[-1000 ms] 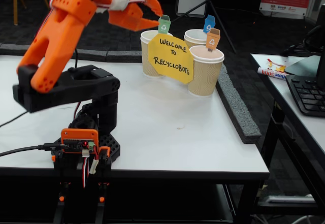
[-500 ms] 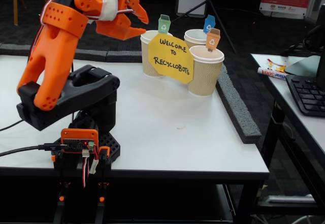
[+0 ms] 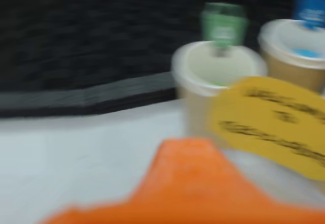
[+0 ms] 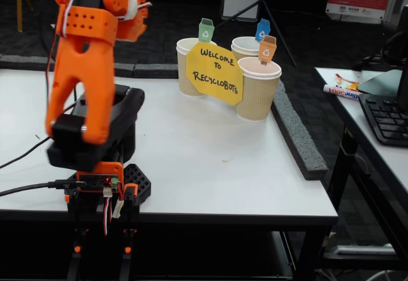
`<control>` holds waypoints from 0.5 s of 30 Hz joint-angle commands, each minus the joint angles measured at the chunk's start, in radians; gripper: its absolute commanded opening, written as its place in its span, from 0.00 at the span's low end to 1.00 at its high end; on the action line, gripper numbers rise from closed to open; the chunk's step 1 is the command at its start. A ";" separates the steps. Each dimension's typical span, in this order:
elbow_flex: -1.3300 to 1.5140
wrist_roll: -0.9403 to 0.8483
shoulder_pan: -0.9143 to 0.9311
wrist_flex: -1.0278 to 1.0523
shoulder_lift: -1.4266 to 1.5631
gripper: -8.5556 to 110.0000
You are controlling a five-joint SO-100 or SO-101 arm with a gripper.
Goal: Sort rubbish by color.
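Observation:
No loose rubbish shows on the white table [image 4: 210, 166] in the fixed view. Three paper cups stand at the back behind a yellow sign [image 4: 213, 72]: one with a green tag [image 4: 183, 64], one with a blue tag [image 4: 245, 44], one with an orange tag [image 4: 258, 93]. In the blurred wrist view, a light blue patch [image 3: 307, 54] lies inside the blue-tagged cup [image 3: 289, 56], and the green-tagged cup [image 3: 213, 76] is beside it. My gripper [image 4: 137, 13] is high at the upper left, mostly hidden behind the orange arm [image 4: 86, 71]. One orange finger [image 3: 188, 183] fills the bottom of the wrist view.
A grey foam strip [image 4: 299, 141] runs along the table's right edge and another along the back. A second table at the right holds a keyboard [image 4: 386, 118] and a marker [image 4: 341, 92]. The arm's base [image 4: 105, 179] and cables sit at the front left.
The arm has swung left, away from the cups. The gripper moved from beside the green-tagged cup back to above the arm's base.

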 commanded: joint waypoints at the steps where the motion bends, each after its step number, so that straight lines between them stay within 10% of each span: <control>1: -0.084 -0.018 -0.224 -0.005 -0.003 0.07; 15: 0.008 -0.009 -0.742 -0.147 -0.006 0.07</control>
